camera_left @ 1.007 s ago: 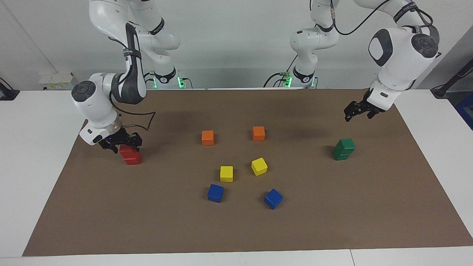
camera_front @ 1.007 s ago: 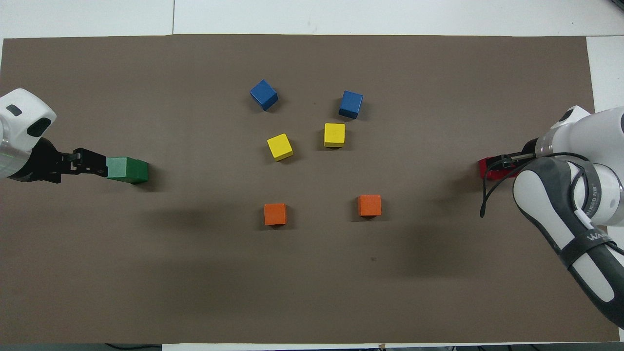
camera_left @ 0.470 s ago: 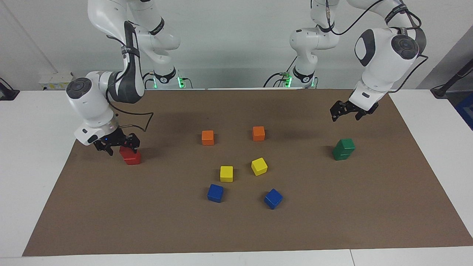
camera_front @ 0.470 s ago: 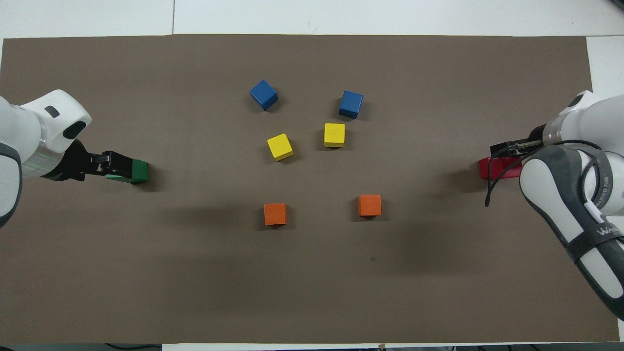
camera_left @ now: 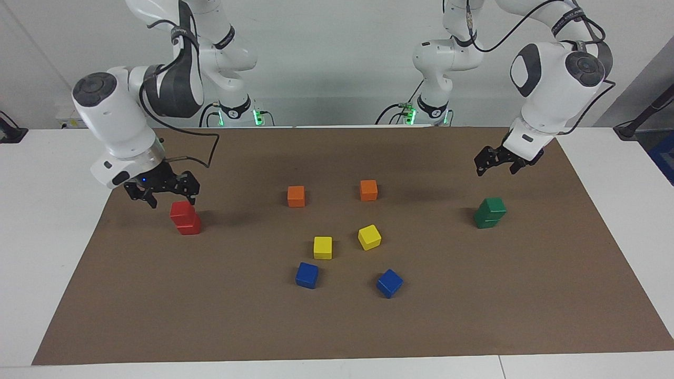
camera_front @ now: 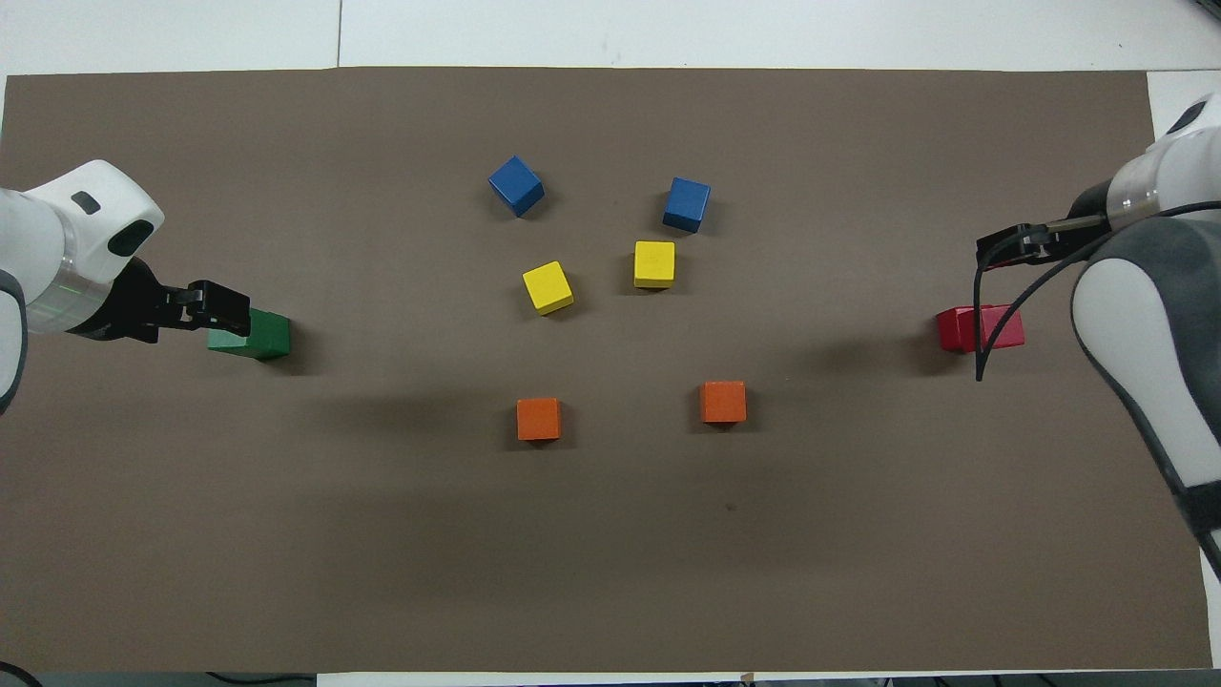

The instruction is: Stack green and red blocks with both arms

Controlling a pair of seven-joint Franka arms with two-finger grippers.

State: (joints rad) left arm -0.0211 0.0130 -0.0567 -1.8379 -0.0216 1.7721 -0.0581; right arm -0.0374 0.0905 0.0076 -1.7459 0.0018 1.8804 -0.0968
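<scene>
On the brown mat (camera_left: 337, 326) covering the white table (camera_left: 42, 252), 2 finished stacks stood well apart, 1 toward each arm's end. Toward the right arm's end, the 2 red blocks (camera_left: 185, 217) (camera_front: 979, 328) sat one on the other, the upper cube turned slightly against the lower. The right gripper (camera_left: 166, 190) (camera_front: 1011, 246) was rising well above that stack with its jaws apart, holding nothing and clear of the top cube. Toward the left arm's end, the 2 green blocks (camera_left: 489, 212) (camera_front: 250, 334) were stacked likewise, the upper one a little askew. The left gripper (camera_left: 494, 162) (camera_front: 212, 307) was raised in the air above the green stack, its jaws also apart and empty.

Between the 2 stacks, around the middle of the mat, 6 other cubes lay singly. The 2 orange cubes (camera_left: 296, 196) (camera_left: 368, 190) were nearest to the robots, side by side with a gap between them. The 2 yellow cubes (camera_left: 323, 247) (camera_left: 369, 237) lay farther out, close to each other but not touching. The 2 blue cubes (camera_left: 307, 275) (camera_left: 389, 282) lay farthest from the robots, each turned at its own angle.
</scene>
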